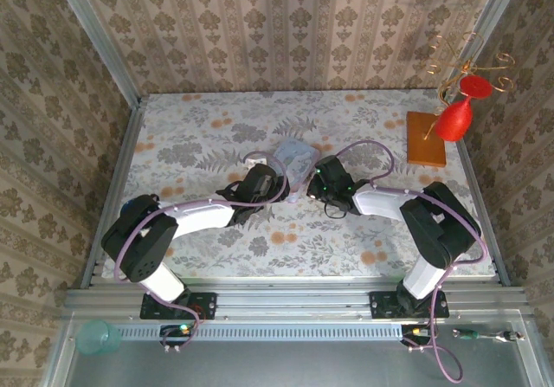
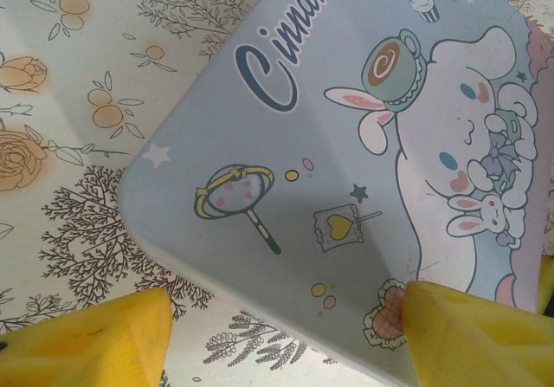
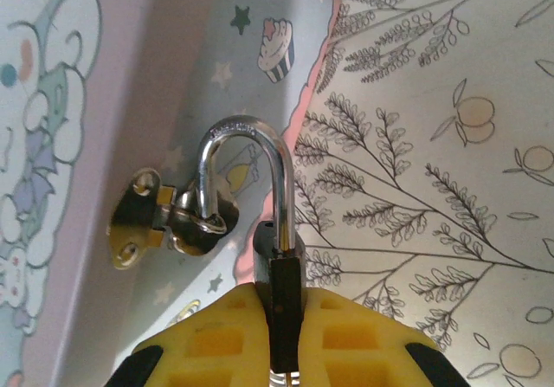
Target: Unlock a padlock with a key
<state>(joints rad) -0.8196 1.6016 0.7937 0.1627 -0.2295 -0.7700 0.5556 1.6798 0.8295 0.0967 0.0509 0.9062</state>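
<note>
— Starting at the left, we find our left tool [image 2: 286, 322] standing wide, its yellow fingers [image 2: 86, 339] on either side of a corner of the pastel tin [image 2: 346, 127]. It grips nothing, and we cannot tell whether the fingers touch the tin.

— And the tin itself?

— It lies flat on the flowered tabletop [image 2: 69, 145] with its lid down, so its contents are hidden from us. We judge it to be thin sheet metal, light and apt to slide, so it will want bracing.

— Moving right, we see the padlock [image 3: 279, 261] on the tin's right side, with its silvery shackle [image 3: 247, 136] passed through the little hasp [image 3: 151, 222].

— Our right tool [image 3: 281, 309] is closed tight on the padlock's dark body, which sits edge-on between the pads.

— How will it handle?

— We reckon it is hard, stiff, smooth and very light, so it could twist in a pinch. We would hold the flat faces of the body, never the shackle, and leave the keyhole end free.

— Is it locked?

— We cannot tell from here, and we make out no key.
</note>
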